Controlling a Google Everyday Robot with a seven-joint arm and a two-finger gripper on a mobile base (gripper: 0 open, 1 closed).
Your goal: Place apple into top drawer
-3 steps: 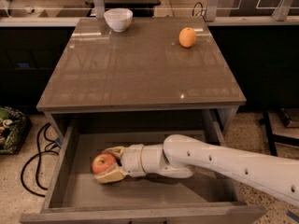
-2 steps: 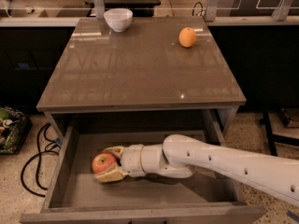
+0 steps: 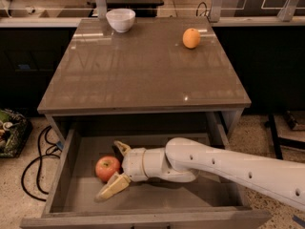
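Note:
The apple (image 3: 107, 168), red-orange, rests on the flat grey bottom of the open top drawer (image 3: 61, 178), left of its middle. My gripper (image 3: 109, 171) reaches in from the right on a white arm. Its two tan fingers (image 3: 111, 189) are spread wide, one behind the apple and one in front of it. The apple sits between them, and the front finger overlaps its lower right edge.
The brown table top (image 3: 143, 66) overhangs the back of the drawer. A white bowl (image 3: 120, 19) stands at its far left and a small orange fruit (image 3: 191, 37) at its far right. Black cables (image 3: 35, 163) lie on the floor at the left.
The fingers were closed around the apple; now they have spread apart and the apple lies free on the drawer bottom. The arm has hardly moved.

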